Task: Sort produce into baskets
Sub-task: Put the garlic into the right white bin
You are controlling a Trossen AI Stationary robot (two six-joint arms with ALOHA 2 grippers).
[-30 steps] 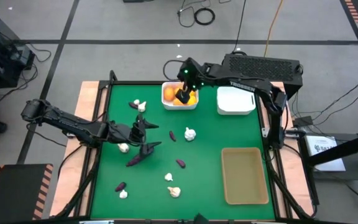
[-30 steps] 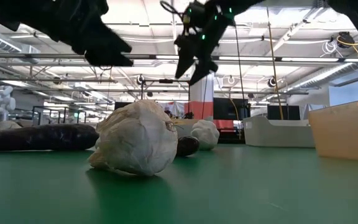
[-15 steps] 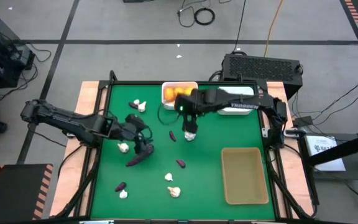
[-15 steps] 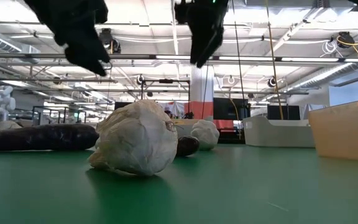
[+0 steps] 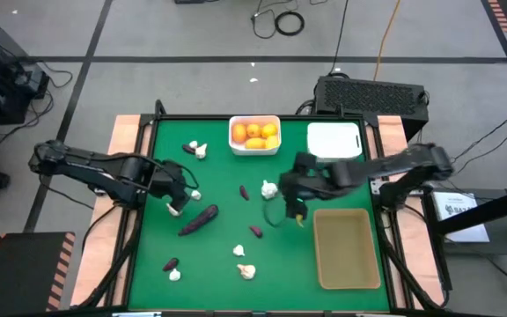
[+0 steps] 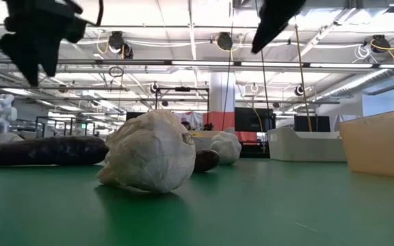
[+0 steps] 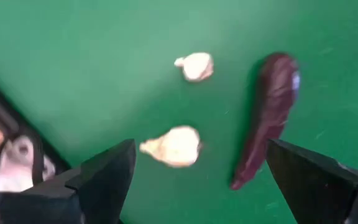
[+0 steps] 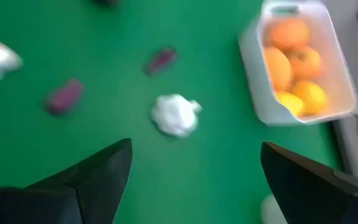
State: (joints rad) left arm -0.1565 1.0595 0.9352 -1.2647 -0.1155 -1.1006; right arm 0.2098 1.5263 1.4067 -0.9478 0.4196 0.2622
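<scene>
Left gripper [image 5: 176, 187] hangs over the left part of the green tabletop [image 5: 227, 229], jaws wide apart and empty, right above a garlic bulb [image 7: 174, 146] with the long purple eggplant [image 5: 199, 219] just beside it. Right gripper [image 5: 295, 195] is near the middle-right, jaws also spread wide, holding nothing; another garlic bulb [image 5: 269, 188] lies just beside it.

Where the produce is: orange fruits [image 5: 255, 134] already sit in one white bin [image 5: 254, 147]; the second white bin [image 5: 334, 141] and the tan tray [image 5: 345, 248] look bare. Other garlic bulbs [image 5: 197, 149] and small purple pieces [image 5: 255, 232] lie scattered, some close together, across the tabletop.

Handling, judged:
- Garlic: light, papery skin, lumpy and firm; likely to roll or squirt out. Best pinched across the fat middle, not the pointed tip.
- Long eggplant: stiff, smooth, probably slippery; take it across the thick mid-body so it doesn't pivot.
- Small purple pieces: light and low to the surface, so the jaws must come down close to the tabletop.
- Oranges: round, firm, prone to rolling.

Writing: none readable; lettering on the arms is too small to make out. No labels on the bins or tray.
</scene>
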